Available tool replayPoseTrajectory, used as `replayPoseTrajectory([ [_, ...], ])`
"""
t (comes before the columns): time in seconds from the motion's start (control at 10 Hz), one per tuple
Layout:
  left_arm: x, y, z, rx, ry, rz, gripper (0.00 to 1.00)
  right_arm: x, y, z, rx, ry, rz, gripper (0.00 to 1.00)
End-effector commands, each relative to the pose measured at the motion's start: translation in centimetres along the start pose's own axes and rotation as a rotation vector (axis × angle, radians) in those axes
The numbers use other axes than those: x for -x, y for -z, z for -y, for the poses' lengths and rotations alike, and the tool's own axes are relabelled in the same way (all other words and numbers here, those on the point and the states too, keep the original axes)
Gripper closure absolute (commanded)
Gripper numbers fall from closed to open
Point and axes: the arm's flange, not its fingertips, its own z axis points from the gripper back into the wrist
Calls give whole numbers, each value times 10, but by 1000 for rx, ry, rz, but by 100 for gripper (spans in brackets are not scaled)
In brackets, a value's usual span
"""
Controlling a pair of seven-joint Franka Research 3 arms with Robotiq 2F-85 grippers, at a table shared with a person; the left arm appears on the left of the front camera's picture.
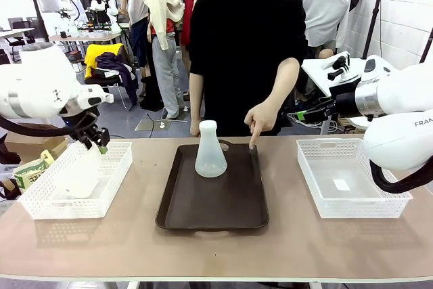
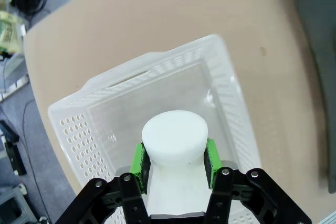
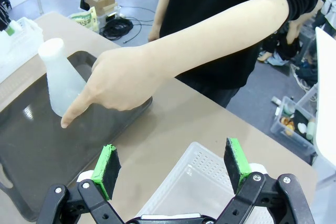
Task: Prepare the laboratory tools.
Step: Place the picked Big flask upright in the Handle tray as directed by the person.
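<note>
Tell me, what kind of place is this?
Probably a robotics lab or test room: two white robot arms flank a table set with lab flasks, while more robot arms and cluttered workbenches stand behind the person.

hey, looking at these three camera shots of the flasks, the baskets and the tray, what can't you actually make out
- Held flask: left wrist view shows its top between the left gripper pads; the body below is partly hidden by the gripper.
- Same flask, front view: translucent against the left basket, outline faint; whether its base touches the basket floor is unclear.
- Right gripper: open; the right basket is cut off by the bottom edge.
- Person's hand covers part of the tray.
</note>
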Motion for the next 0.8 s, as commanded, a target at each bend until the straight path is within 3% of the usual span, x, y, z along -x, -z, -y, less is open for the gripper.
replayPoseTrajectory([
  [0.0,20,-27,-2,83,50,100,100,-3,0,0,-4,-1,-5,0],
  [0.5,35,-95,-2,181,124,297,100,-3,0,0,-4,-1,-5,0],
  [0.7,35,-104,-4,180,131,323,100,-3,0,0,-4,-1,-5,0],
])
